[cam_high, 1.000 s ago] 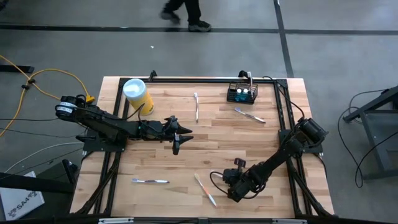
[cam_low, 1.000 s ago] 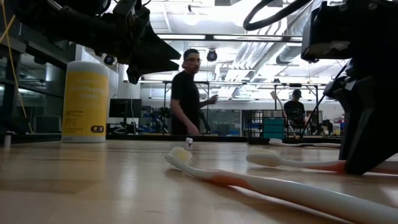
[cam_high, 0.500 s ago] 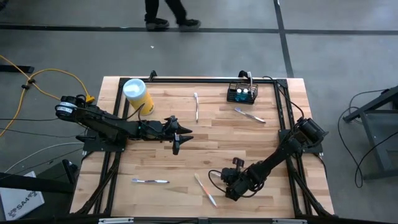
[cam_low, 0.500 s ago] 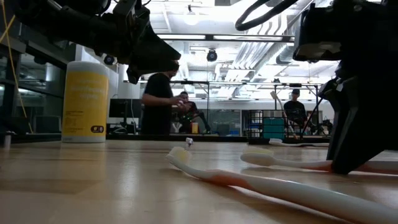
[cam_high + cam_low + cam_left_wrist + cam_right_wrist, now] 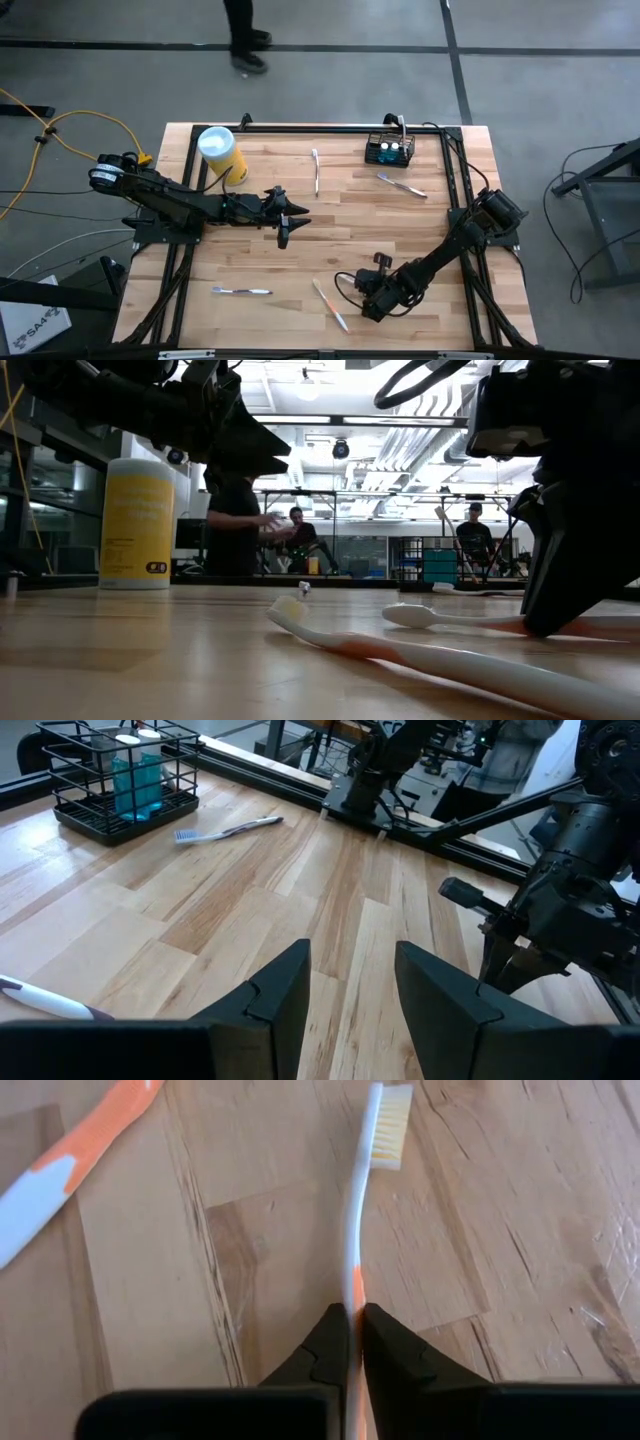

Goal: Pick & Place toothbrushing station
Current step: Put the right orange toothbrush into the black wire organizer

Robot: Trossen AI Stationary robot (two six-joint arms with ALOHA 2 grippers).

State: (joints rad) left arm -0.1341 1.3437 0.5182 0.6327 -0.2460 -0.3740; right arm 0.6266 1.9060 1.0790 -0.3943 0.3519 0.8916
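The black wire-mesh basket (image 5: pixel 388 150) stands at the table's far right and holds blue things; it also shows in the left wrist view (image 5: pixel 120 780). My right gripper (image 5: pixel 352 1342) is low over the near middle of the table (image 5: pixel 372 298) and is shut on an orange-and-white toothbrush (image 5: pixel 362 1210). A second orange-and-white toothbrush (image 5: pixel 330 305) lies just left of it. My left gripper (image 5: pixel 350 990) is open and empty above the table's middle (image 5: pixel 290 222). My right gripper pinches the toothbrush's handle at its orange part (image 5: pixel 353 1292) between its two fingertips. The fingers slant down from above, and the brush sticks out ahead of them toward the table's left. The head (image 5: pixel 402 615) is at table level; whether it touches the wood, I cannot tell.
A yellow canister with a white lid (image 5: pixel 222 152) stands at the far left. Three more toothbrushes lie on the wood: one at the far middle (image 5: pixel 315 170), one near the basket (image 5: pixel 400 185), one at the near left (image 5: pixel 240 291). A person walks beyond the far edge (image 5: pixel 240 30).
My right gripper has gone a little toward the table's left edge, closing shut, and the toothbrush it holds has gone with it, its head staying low at table level. The person beyond the table has walked toward the left.
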